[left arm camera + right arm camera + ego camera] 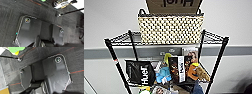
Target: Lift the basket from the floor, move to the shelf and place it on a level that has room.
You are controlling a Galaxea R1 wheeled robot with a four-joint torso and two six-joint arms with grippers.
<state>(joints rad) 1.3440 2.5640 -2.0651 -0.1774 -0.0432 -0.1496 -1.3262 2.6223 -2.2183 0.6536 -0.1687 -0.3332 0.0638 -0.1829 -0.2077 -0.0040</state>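
The basket [170,28], cream woven with a dark rim and small dark end handles, stands upright on the level [121,38], the top wire tier of the black shelf [217,62]. It fills about the middle half of the width between the posts. Nothing holds it in the head view. Both wrist views look down on the floor [7,18], dark grey carpet [77,59], beside the robot's own dark plate. A thin shelf leg [70,12] crosses the carpet in the left wrist view, and another leg [8,57] shows in the right wrist view.
A brown cardboard box [172,6] with dark lettering rises behind the basket's rim. The tier below holds a black bag [140,72], a blue toy [164,73], upright packets [177,68] and an orange toy [196,71]. A pale wall with a grey band [236,51] stands behind.
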